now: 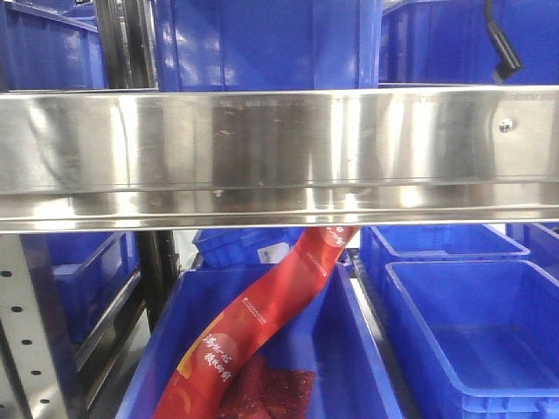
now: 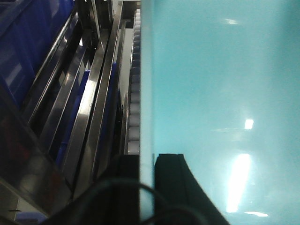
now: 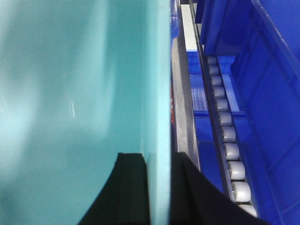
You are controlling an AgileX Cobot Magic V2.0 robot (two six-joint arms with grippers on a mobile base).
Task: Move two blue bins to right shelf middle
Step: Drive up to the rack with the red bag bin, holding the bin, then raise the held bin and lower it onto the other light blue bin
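Both grippers clamp one blue bin [image 1: 262, 44] — left gripper [image 2: 146, 187] and right gripper [image 3: 157, 187] each pinching a side wall — above the steel shelf rail [image 1: 279, 157].

Left wrist view. The left gripper [image 2: 146, 187] sits at the bottom of the frame, its two dark fingers [image 2: 171, 180] closed on the thin edge of a bin wall [image 2: 220, 93], one finger on each side of it. The wall rises straight up from the gripper and fills everything to its right, appearing pale teal and glossy with bright light reflections. Just left of the wall's edge, a line of small grey rollers [image 2: 134, 103] runs upward. Farther left, steel shelf rails [image 2: 89, 108] slant away, with blue bins [image 2: 28, 51] behind them. A black cable [image 2: 117, 187] loops across the gripper's base.
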